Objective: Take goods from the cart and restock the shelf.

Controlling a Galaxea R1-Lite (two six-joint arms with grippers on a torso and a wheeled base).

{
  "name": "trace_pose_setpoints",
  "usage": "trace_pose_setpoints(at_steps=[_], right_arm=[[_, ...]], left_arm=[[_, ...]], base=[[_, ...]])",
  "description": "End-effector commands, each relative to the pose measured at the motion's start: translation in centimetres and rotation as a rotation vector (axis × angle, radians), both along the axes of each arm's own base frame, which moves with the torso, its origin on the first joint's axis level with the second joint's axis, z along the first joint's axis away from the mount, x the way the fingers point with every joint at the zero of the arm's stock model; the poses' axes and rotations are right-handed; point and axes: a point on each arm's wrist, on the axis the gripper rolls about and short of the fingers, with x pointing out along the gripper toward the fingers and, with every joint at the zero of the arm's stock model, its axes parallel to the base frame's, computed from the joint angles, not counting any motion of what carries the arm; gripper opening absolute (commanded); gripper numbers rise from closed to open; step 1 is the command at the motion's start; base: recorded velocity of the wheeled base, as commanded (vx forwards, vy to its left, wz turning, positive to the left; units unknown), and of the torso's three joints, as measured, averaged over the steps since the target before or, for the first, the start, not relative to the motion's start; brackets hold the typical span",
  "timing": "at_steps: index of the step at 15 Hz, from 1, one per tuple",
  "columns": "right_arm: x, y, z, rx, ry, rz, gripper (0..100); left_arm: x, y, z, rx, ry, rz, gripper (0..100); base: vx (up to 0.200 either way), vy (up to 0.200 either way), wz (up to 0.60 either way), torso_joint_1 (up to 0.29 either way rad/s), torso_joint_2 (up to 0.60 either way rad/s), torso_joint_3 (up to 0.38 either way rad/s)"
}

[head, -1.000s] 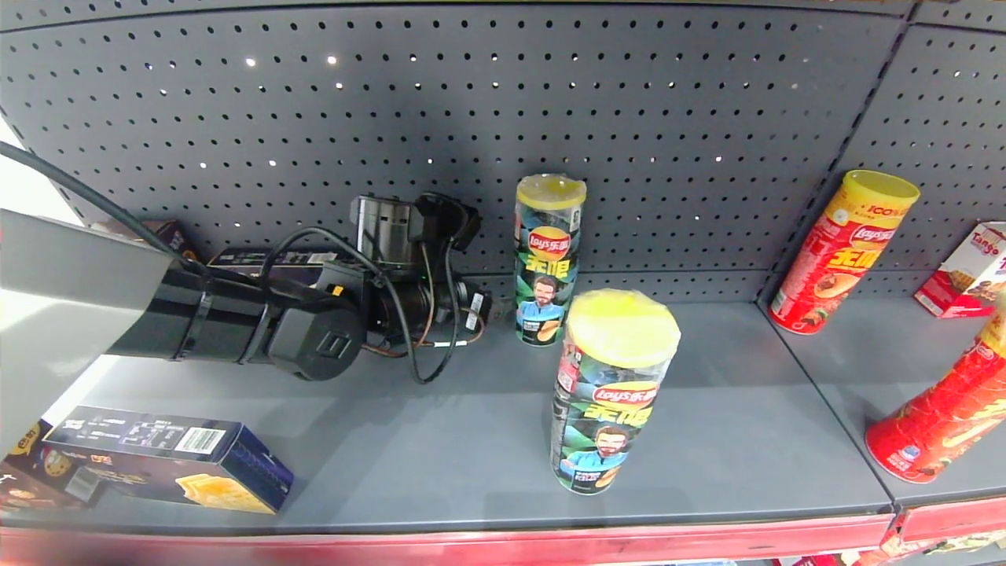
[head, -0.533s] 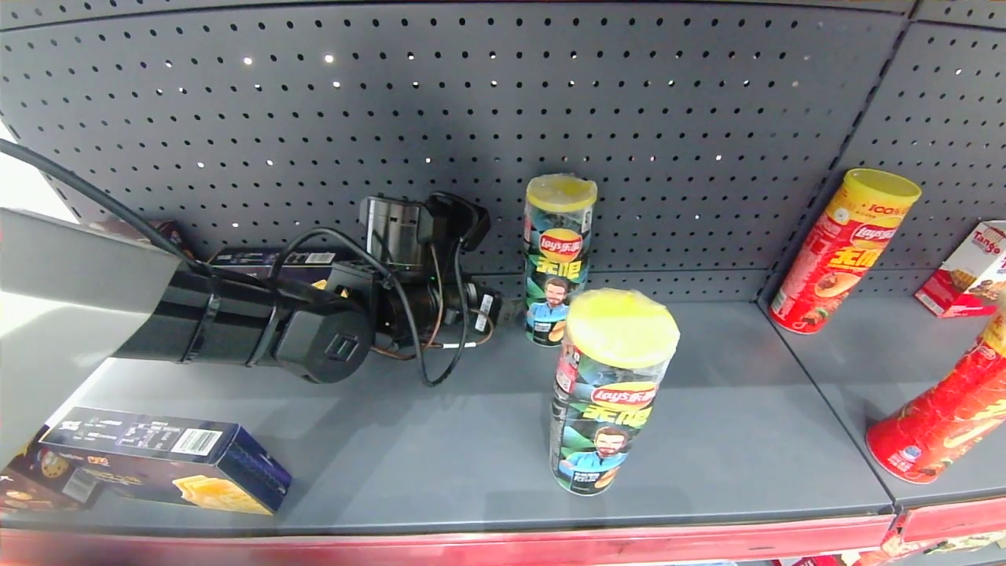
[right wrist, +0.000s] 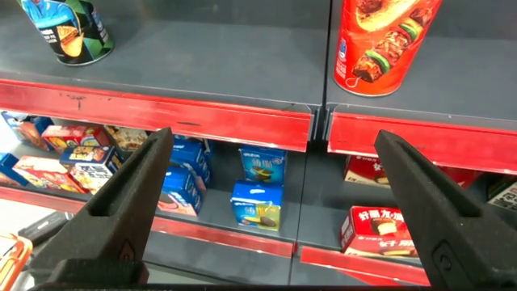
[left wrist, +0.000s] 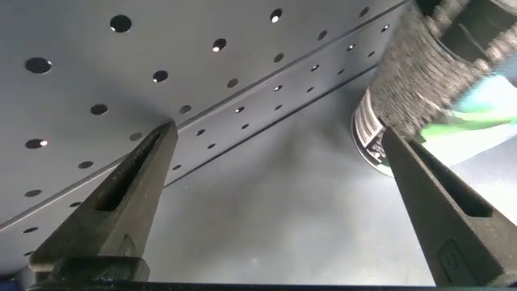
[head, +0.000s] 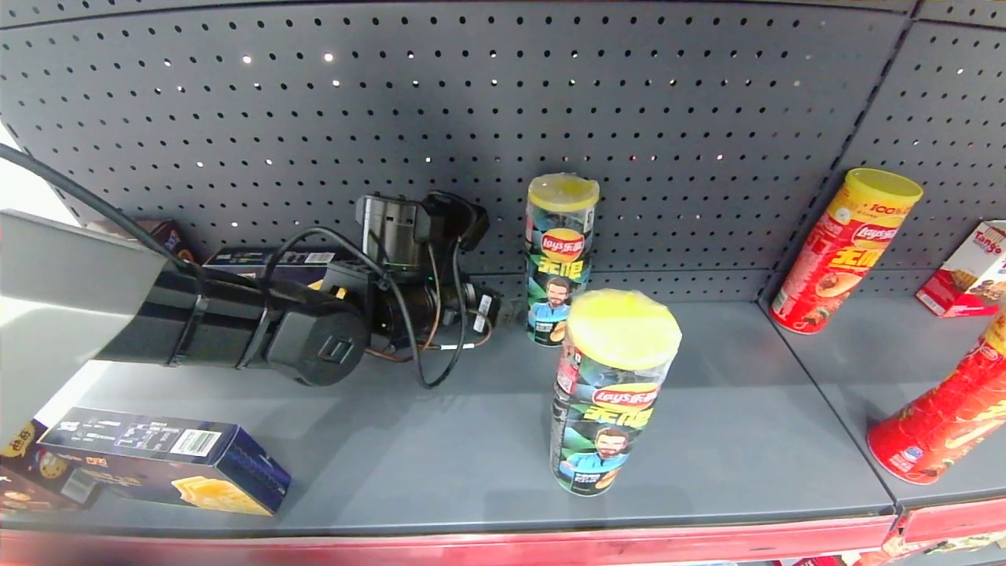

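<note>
Two green chip cans with yellow lids stand on the grey shelf [head: 440, 440]. The back can [head: 559, 259] is close to the pegboard; the front can [head: 609, 393] is nearer the shelf edge. My left arm lies over the shelf from the left, and its gripper [head: 509, 308] sits low beside the back can's base. In the left wrist view this gripper [left wrist: 275, 137] is open with bare shelf between its fingers, and the can [left wrist: 376, 137] is just past one fingertip. My right gripper [right wrist: 272, 137] is open below the shelf's red front edge [right wrist: 161, 109].
A dark blue box [head: 165, 460] lies at the shelf's front left, with more boxes [head: 259, 258] at the back left. The bay to the right holds red cans [head: 845, 251] [head: 935, 424] and a red-and-white box [head: 971, 271]. Lower shelves hold blue and red boxes [right wrist: 258, 190].
My left gripper has slid a little to the right along the back of the shelf, and the back can now stands slightly farther right. The front can has not moved.
</note>
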Motion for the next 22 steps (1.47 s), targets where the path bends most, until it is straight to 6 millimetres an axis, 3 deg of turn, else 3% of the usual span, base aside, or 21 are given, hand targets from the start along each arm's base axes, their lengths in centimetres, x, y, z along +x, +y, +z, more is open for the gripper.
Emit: trace_pose_setpoints(at_steps=[1, 8, 12, 15, 16, 17, 19, 22], right_arm=[[0.0, 0.0, 0.0, 0.0, 0.002, 0.001, 100], [0.0, 0.0, 0.0, 0.0, 0.002, 0.001, 100], [0.0, 0.0, 0.0, -0.002, 0.003, 0.005, 100], [-0.1, 0.0, 0.5, -0.022, -0.026, 0.031, 100], [-0.9, -0.2, 6.1, 0.03, -0.1, 0.042, 100], [-0.2, 0.0, 8.0, 0.061, -0.03, 0.068, 100], [0.2, 0.3, 9.0, 0.037, 0.019, 0.223, 100], [4.0, 2.0, 13.2, -0.069, 0.118, 0.313, 100]], left_arm=[[-2.7, 1.3, 3.4, -0.02, -0.061, -0.002, 100], [-9.7, 5.4, 8.1, 0.018, -0.186, 0.061, 100], [-13.0, 6.9, 7.8, 0.058, -0.21, 0.047, 100], [-13.1, 7.1, 7.3, 0.036, -0.25, 0.055, 100], [-13.0, 7.1, 7.3, 0.032, -0.254, 0.056, 100], [-13.0, 7.1, 7.2, 0.033, -0.256, 0.056, 100], [-12.7, 6.9, 7.1, 0.025, -0.269, 0.054, 100], [-12.5, 6.8, 6.9, 0.025, -0.274, 0.052, 100]], base=[[0.0, 0.0, 0.0, 0.0, 0.0, 0.0], [0.0, 0.0, 0.0, 0.0, 0.0, 0.0], [0.0, 0.0, 0.0, 0.0, 0.0, 0.0], [0.0, 0.0, 0.0, 0.0, 0.0, 0.0], [0.0, 0.0, 0.0, 0.0, 0.0, 0.0], [0.0, 0.0, 0.0, 0.0, 0.0, 0.0], [0.0, 0.0, 0.0, 0.0, 0.0, 0.0], [0.0, 0.0, 0.0, 0.0, 0.0, 0.0]])
